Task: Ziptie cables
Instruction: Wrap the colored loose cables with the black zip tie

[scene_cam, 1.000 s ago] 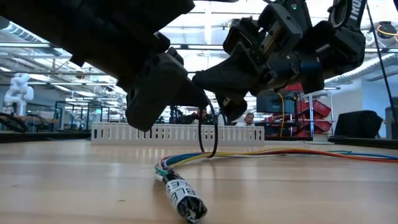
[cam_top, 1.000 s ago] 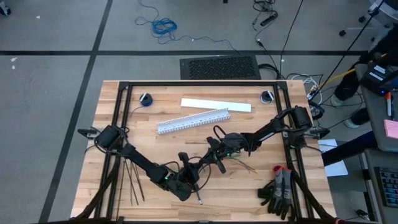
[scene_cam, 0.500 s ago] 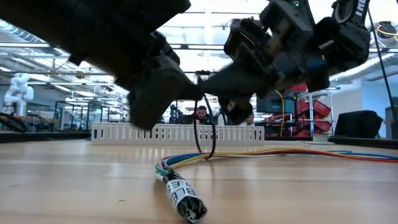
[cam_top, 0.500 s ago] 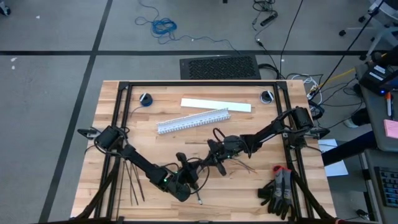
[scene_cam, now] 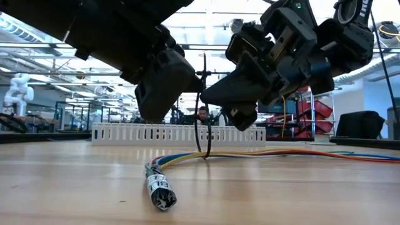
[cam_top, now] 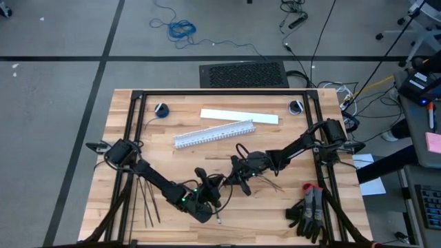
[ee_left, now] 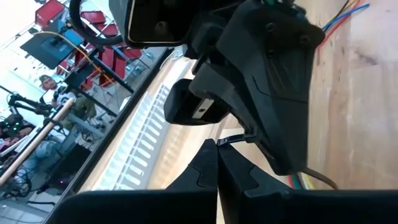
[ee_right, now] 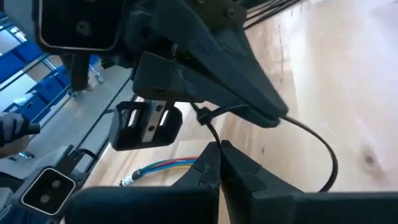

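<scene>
The cables [scene_cam: 181, 159], coloured wires ending in one dark taped tip [scene_cam: 160, 194], lie on the table near its near edge, tip toward me [cam_top: 218, 220]. One black ziptie [scene_cam: 200, 134] stands as a narrow upright loop around them, its tail pointing up. My left gripper [ee_left: 217, 163] and right gripper [ee_right: 219, 149] meet nose to nose just above the bundle, left [scene_cam: 195, 80] and right [scene_cam: 211, 95] of the loop, both shut. Spare zipties [cam_top: 147, 200] lie flat under the left arm. My left gripper pinches the ziptie between its fingertips, close to the small head [ee_right: 202, 116] at the top of the loop, coming level from the table's left. The loop hangs below, around the cables. My right gripper pinches the ziptie's thin strand [ee_right: 212, 138] just beyond the head, at its fingertips, coming level from the table's right. A slack bow of the strip [ee_right: 329, 163] curves away beside the fingers.
A white slotted duct [cam_top: 213, 133] and a flat white strip [cam_top: 239, 116] lie toward the far side. Black and red gloves [cam_top: 310, 210] sit at the near right corner. Two small round pieces [cam_top: 161, 109] [cam_top: 296, 107] sit at the far corners.
The ziptie loop is still a narrow upright one, and its tail now sticks up between the grippers. The cables' dark tip has slid a little toward the table's left. Both grippers stay shut and close together.
</scene>
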Motion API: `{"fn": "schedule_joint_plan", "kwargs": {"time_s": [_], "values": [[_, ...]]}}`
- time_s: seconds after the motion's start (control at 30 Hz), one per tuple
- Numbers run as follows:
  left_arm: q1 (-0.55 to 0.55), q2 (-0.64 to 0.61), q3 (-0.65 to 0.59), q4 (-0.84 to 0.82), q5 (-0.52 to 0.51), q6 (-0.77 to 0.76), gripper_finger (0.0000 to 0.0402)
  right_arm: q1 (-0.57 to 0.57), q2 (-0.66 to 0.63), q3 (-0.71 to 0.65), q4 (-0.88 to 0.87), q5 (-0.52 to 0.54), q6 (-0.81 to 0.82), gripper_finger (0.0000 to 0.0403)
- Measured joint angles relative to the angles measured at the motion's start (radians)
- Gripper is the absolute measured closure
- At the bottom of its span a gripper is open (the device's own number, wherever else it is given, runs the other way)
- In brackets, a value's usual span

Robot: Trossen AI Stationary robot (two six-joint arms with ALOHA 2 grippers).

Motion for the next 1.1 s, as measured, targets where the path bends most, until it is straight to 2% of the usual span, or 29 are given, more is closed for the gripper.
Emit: {"fn": "schedule_joint_plan", "kwargs": {"time_s": [0.97, 1.1], "values": [[-0.011, 0.000, -0.001, -0.003, 0.011, -0.007, 0.0401, 0.001, 0.000, 0.000, 0.030, 0.009, -0.015, 0.0402], [-0.011, 0.000, -0.002, -0.003, 0.011, -0.008, 0.0401, 0.002, -0.001, 0.000, 0.025, -0.006, -0.026, 0.0387]]}}
